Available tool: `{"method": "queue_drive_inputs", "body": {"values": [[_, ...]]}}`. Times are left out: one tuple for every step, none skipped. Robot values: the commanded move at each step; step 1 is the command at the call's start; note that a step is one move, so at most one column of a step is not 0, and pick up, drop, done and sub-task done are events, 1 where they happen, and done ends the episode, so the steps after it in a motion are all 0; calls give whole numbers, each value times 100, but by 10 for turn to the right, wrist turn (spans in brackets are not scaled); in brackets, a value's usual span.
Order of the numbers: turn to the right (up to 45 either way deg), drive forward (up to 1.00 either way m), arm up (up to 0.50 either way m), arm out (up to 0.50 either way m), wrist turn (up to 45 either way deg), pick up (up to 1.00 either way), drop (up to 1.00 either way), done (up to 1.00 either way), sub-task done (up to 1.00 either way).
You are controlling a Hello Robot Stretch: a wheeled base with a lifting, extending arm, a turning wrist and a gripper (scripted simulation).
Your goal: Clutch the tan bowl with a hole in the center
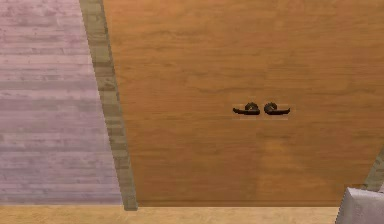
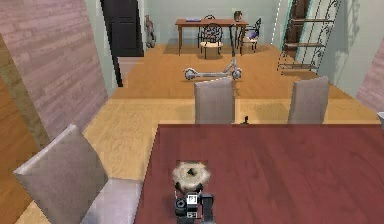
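Showing at the near edge of the table (image 2: 300, 170), the gripper (image 2: 195, 203) appears as a dark body with white marked squares, seen against the dark red tabletop. Whether it is released or clenched cannot be told. The bowl (image 2: 190, 174), a tan round blob with a dark centre, sits right at the gripper's far end. It too is seen against the tabletop, close to the table's near edge and toward its left side. Whether the gripper grasps it, touches it or merely stands by it cannot be told. The bowl's dark centre faces upward. Its outline looks round, so no long axis can be made out.

At the table's far edge stand a chair (image 2: 214, 100) and a second chair (image 2: 308, 100), both pale grey with upright backs. A small dark thing (image 2: 245, 120) stands on the table's far edge between them. A third chair (image 2: 70, 178) stands off the table's left side, angled toward it. Beyond the table, well apart on the wood floor, is a scooter (image 2: 212, 72). Farther still stands a desk (image 2: 210, 22), and right of that a rack (image 2: 305, 40).

In the forward view, a wooden door (image 1: 200, 60) carries a pair of dark handles (image 1: 260, 109) side by side, and a pinkish plank wall (image 1: 45, 100) lies left of the door.
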Motion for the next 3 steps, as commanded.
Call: {"method": "queue_drive_inputs", "body": {"values": [[0, 0, 0, 0, 0, 100, 0, 0, 0], [0, 0, 10, 0, 0, 0, 0, 0, 0], [0, 0, 0, 0, 0, 0, 0, 100, 0]]}}
